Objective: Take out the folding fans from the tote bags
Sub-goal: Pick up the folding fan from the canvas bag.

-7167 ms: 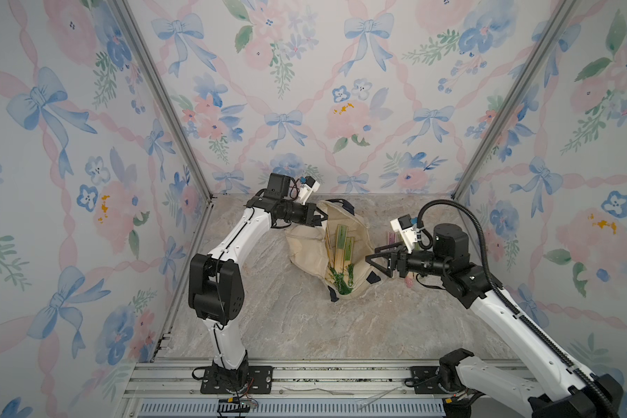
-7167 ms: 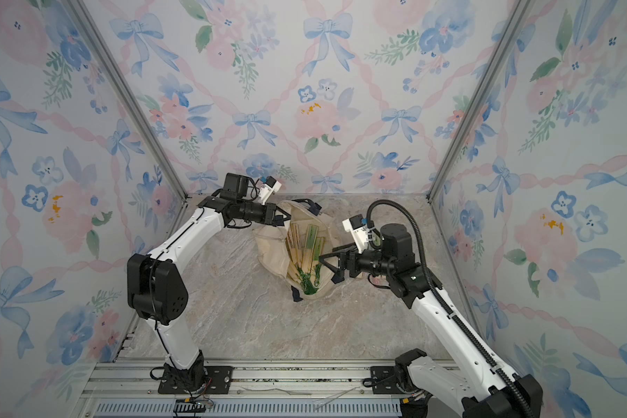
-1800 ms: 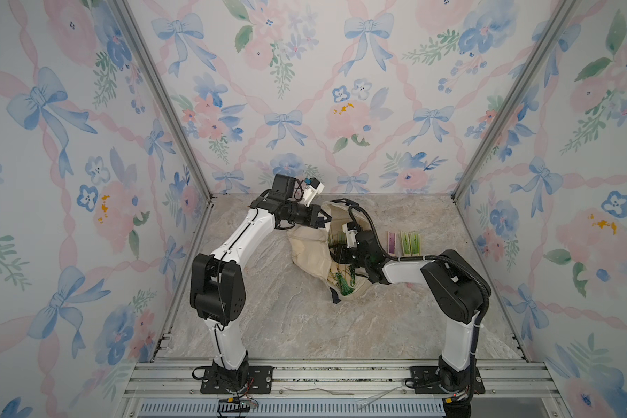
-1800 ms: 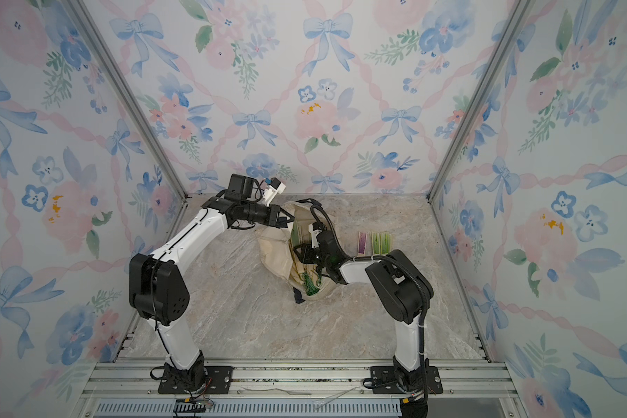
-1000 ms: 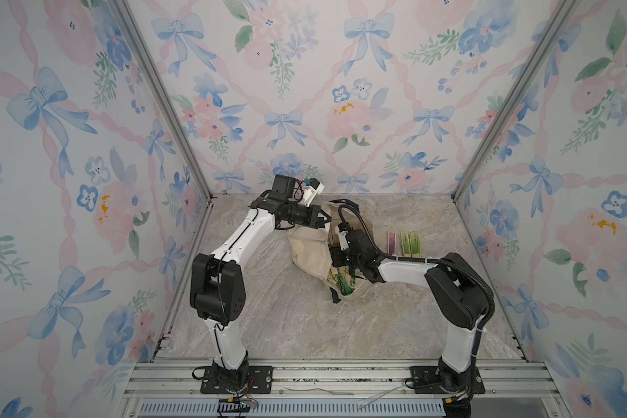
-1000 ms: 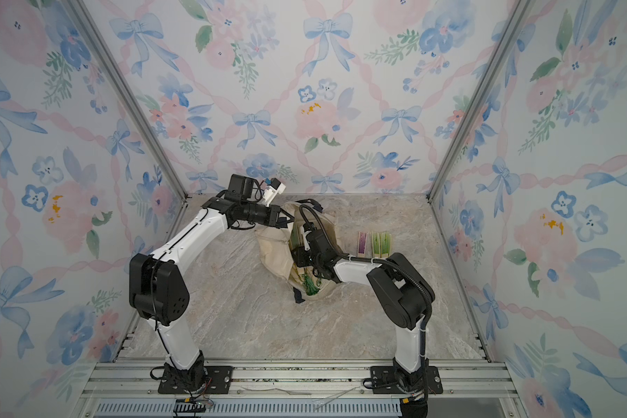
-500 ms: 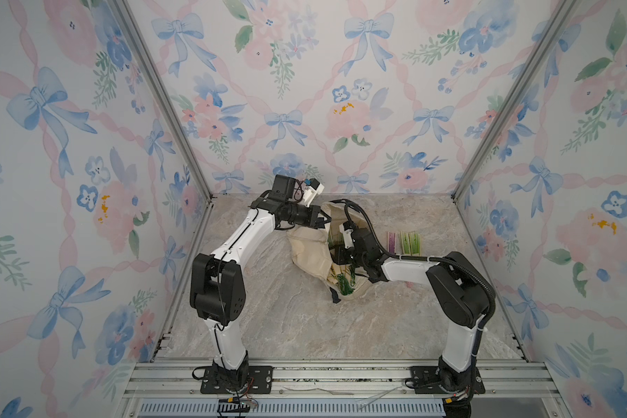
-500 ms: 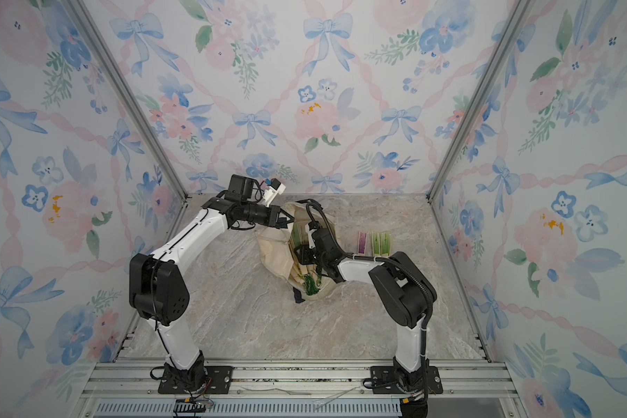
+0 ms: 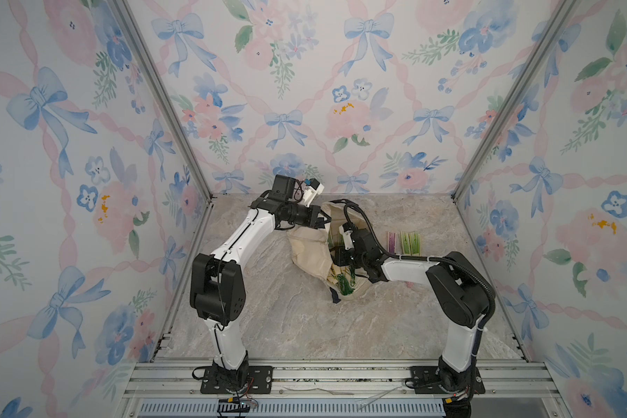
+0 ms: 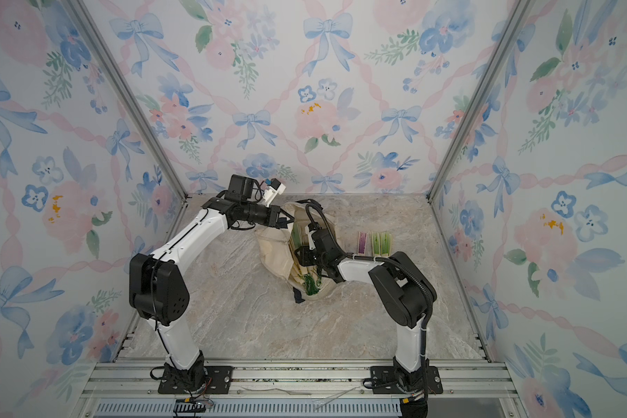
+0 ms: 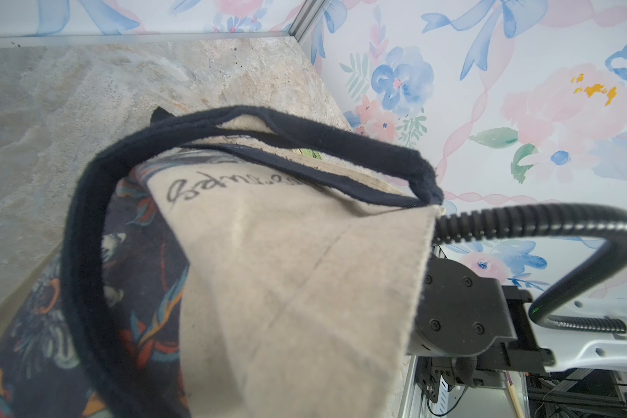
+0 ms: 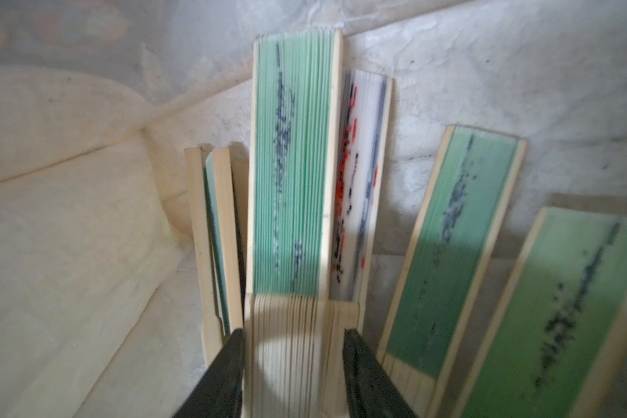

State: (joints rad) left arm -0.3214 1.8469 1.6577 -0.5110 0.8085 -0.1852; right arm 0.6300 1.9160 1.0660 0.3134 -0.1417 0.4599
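Peering inside the tote bag (image 9: pixel 309 249), only the right wrist view shows the right hand (image 12: pixel 292 356), fingers apart astride a green folding fan (image 12: pixel 291 173), with four more crowded alongside. Both top views show the left hand (image 9: pixel 324 220) pinched shut on the bag's raised rim. Three fans (image 9: pixel 405 243) lie out near the right wall, and the bench (image 9: pixel 286 325) is open in front.

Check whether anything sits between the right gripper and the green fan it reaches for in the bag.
Nothing visible does. The right gripper is open, jaws flanking the green fan at its ribs, inside the bag. A thin fan and a white fan crowd its sides; the jaws may catch one.
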